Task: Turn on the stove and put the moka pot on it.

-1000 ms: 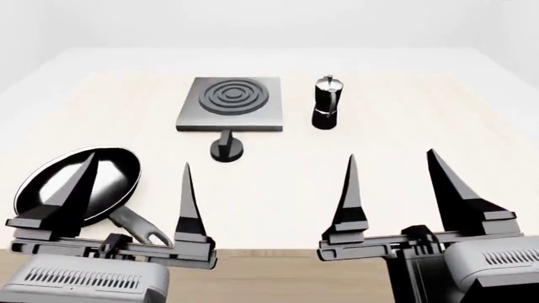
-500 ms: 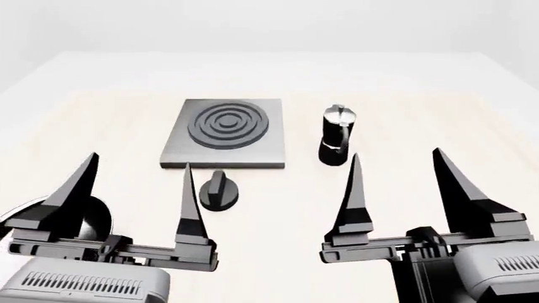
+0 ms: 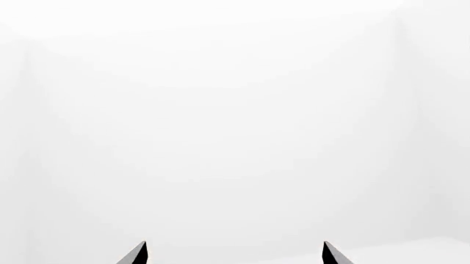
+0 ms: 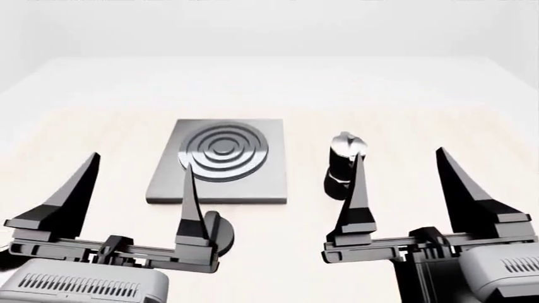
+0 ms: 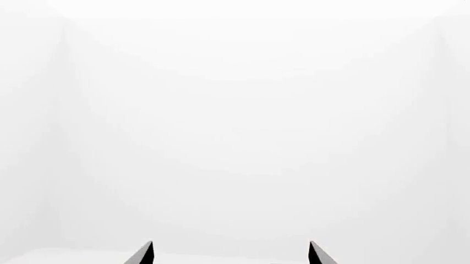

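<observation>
Stove (image 4: 221, 161) and moka pot (image 4: 343, 163) stand apart.

I am in a bare simulated test room, not a lived-in kitchen. Plain white walls (image 4: 269, 25) close me in on every side, smooth and featureless, and both my wrist cameras see almost nothing but that same white. In front of me stretches a pale wood-grain table (image 4: 101, 132) with a flat, rendered look. The only kitchen things on it are a square grey stove (image 4: 221, 161) plate with ring burners, its separate black knob (image 4: 221, 231), a small moka pot (image 4: 344, 165) and a black frying pan, set out like props with no counters or cupboards around them.
</observation>
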